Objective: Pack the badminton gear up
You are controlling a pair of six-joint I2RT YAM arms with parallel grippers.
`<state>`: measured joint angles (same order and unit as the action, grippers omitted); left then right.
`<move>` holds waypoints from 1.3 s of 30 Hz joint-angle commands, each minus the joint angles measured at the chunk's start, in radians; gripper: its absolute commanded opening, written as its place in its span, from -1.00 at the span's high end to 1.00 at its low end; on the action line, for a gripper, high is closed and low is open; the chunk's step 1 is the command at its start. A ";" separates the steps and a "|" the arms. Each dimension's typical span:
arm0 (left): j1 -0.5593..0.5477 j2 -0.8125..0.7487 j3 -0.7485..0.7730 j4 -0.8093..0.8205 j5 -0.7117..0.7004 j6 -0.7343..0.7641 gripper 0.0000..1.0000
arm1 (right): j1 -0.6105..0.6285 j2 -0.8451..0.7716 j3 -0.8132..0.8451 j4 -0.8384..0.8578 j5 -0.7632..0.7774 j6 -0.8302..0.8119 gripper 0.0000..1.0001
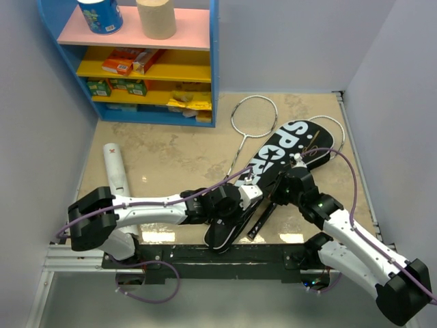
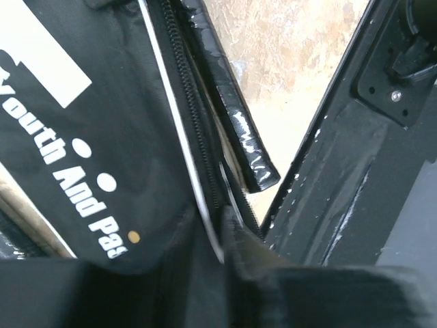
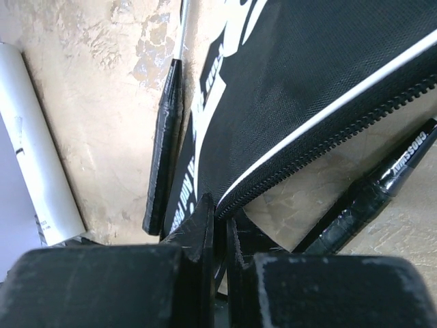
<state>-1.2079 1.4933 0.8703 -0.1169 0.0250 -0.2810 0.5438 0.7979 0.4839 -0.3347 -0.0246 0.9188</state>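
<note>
Viewing the bench (image 1: 171, 147) from above, we find the black bag (image 1: 283, 154) lettered SPORT lying diagonally near the centre. Its wide end points to the far right and its narrow end toward the arm bases. The first racket (image 1: 254, 115) lies just left of the bag, with its head toward the blue shelf unit (image 1: 213, 68). The second racket (image 1: 331, 133) shows its head at the bag's wide end, partly covered by the bag. A black handle (image 1: 263, 217) lies on the bench beside the bag's right edge, outside the bag. The white tube (image 1: 116, 171) lies well apart on the left side of the bench.

The left end effector (image 1: 256, 195) sits at the bag's right zipper edge. In the left wrist view, zipper and white piping run down into the gap between its fingers, so we read it as clamped on the bag's edge. The right end effector (image 1: 283, 186), just beside it on the same edge, is clenched. Its fingers (image 3: 205, 229) nearly touch, with the tips against the zipper line. We cannot tell whether anything is pinched between them.
</note>
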 commanded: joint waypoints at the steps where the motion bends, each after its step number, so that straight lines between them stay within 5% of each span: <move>1: 0.001 0.019 -0.010 0.019 -0.008 0.005 0.67 | 0.002 -0.031 0.016 0.025 -0.014 -0.009 1.00; 4: 0.001 0.024 -0.010 0.019 -0.010 0.008 1.00 | 0.001 -0.039 0.018 0.019 -0.014 -0.009 1.00; 17: 0.024 -0.091 0.154 -0.131 -0.120 0.025 1.00 | 0.001 -0.045 -0.002 -0.024 -0.031 -0.043 0.92; 19: 0.033 -0.097 0.206 -0.168 -0.146 0.037 1.00 | 0.001 -0.054 -0.004 -0.030 -0.028 -0.046 0.76; 21: 0.045 -0.097 0.258 -0.194 -0.172 0.058 1.00 | 0.001 -0.066 -0.004 -0.038 -0.024 -0.046 0.27; 23: 0.076 -0.093 0.295 -0.236 -0.187 0.078 1.00 | 0.001 -0.068 0.005 -0.049 -0.018 -0.051 0.02; 39: 0.585 -0.084 0.565 -0.423 -0.145 0.204 1.00 | 0.002 -0.077 0.154 -0.147 0.074 -0.112 -0.15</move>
<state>-0.7372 1.4464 1.3853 -0.5499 -0.1192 -0.1040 0.5426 0.7246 0.5777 -0.4217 -0.0051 0.8528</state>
